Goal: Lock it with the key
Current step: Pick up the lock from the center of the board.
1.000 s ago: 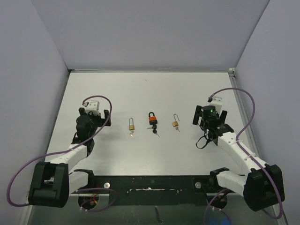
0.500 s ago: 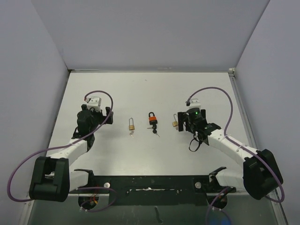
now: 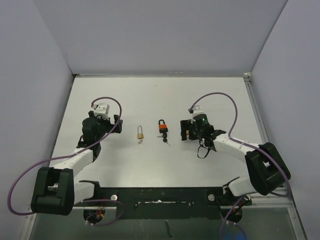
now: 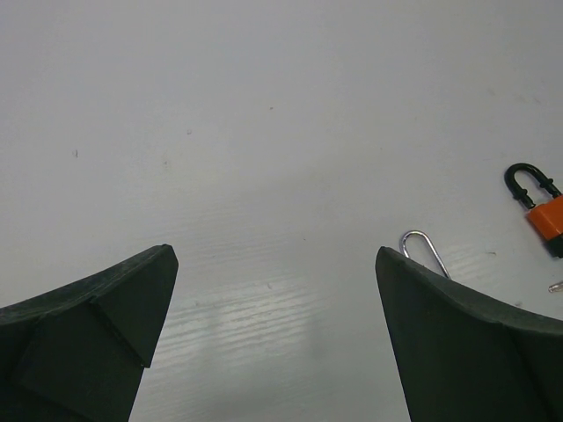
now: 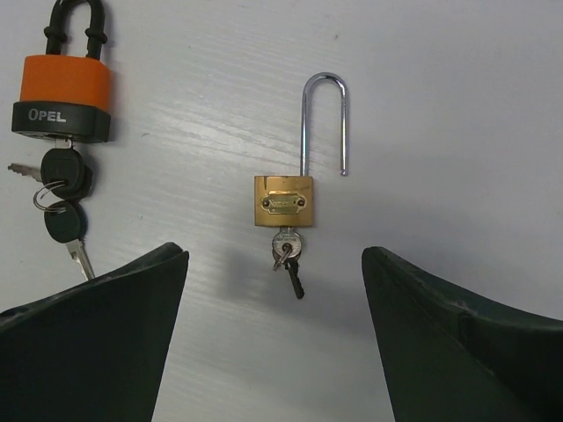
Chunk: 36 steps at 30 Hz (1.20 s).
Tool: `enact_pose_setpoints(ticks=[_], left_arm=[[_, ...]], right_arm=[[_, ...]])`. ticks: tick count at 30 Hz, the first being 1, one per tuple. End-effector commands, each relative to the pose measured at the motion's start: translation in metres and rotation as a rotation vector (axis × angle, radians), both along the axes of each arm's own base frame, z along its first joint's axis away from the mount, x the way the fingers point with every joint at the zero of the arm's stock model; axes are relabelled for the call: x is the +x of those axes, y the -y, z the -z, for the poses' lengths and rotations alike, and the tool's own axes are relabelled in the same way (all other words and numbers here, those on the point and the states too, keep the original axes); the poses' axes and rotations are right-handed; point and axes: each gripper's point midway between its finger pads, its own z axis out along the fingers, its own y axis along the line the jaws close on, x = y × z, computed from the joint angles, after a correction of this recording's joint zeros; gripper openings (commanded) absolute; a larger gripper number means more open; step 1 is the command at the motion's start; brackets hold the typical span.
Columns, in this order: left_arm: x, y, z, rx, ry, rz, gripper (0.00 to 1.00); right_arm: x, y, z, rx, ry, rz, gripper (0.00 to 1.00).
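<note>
A small brass padlock (image 5: 284, 200) lies flat on the white table with its steel shackle (image 5: 324, 123) swung open and a key (image 5: 287, 244) in its keyhole. My right gripper (image 5: 274, 255) hovers open just above it, a finger on each side of the key and touching nothing. From the top view this gripper (image 3: 185, 131) covers that padlock. My left gripper (image 3: 112, 122) is open over bare table at the left. In the left wrist view the open left gripper (image 4: 274, 253) holds nothing.
An orange and black padlock (image 3: 163, 128) with a bunch of keys (image 5: 60, 189) lies left of the small one. Further left lies another brass padlock (image 3: 140, 133), its shackle (image 4: 424, 251) showing beside my left finger. Grey walls enclose the table (image 3: 150, 95).
My right arm has swung left and now sits over the small brass padlock, its jaws a little narrower. The left arm shifted only slightly.
</note>
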Motion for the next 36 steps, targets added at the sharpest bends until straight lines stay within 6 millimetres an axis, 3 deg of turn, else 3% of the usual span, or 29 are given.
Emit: enact_pose_setpoints(ticks=[1,12,22,31,36], left_arm=[[0.005,0.004,-0.024,-0.012,0.085,0.021,0.98],[0.005,0.003,-0.022,-0.009,0.074,0.014,0.98],[0.008,0.008,-0.018,-0.014,0.050,0.044,0.98],[0.009,0.009,-0.017,-0.013,0.048,0.046,0.98],[0.009,0.009,-0.017,-0.012,0.046,0.046,0.98]], right_arm=[[0.016,-0.024,-0.012,0.079,0.070,-0.049,0.81],[0.025,-0.028,0.009,-0.042,0.040,-0.040,0.64],[0.028,-0.025,0.015,-0.159,0.053,-0.006,0.64],[0.031,-0.016,0.004,-0.178,0.092,0.031,0.63],[0.032,-0.018,0.010,-0.177,0.078,0.025,0.63]])
